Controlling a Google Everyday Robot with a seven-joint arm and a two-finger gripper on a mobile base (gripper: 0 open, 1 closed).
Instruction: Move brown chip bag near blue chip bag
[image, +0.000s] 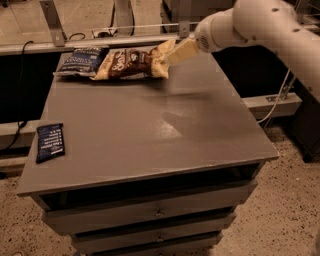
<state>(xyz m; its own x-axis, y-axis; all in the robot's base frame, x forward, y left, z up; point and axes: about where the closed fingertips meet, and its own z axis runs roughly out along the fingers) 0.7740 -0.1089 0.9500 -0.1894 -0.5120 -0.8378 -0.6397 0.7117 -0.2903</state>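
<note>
At the far edge of the worktop (150, 130), we had the brown chip bag (131, 63) lying with its left end touching the blue chip bag (80, 59), so the pairing the task asked for looked to us as good as made. Our hand (172, 54) sat at the bag's right end, which curled up against it. Whether the hand was clamped on that end or loose, we could not tell. A flat dark-blue packet (50, 142) lay well apart at the near left, and we judged it no part of the job.
</note>
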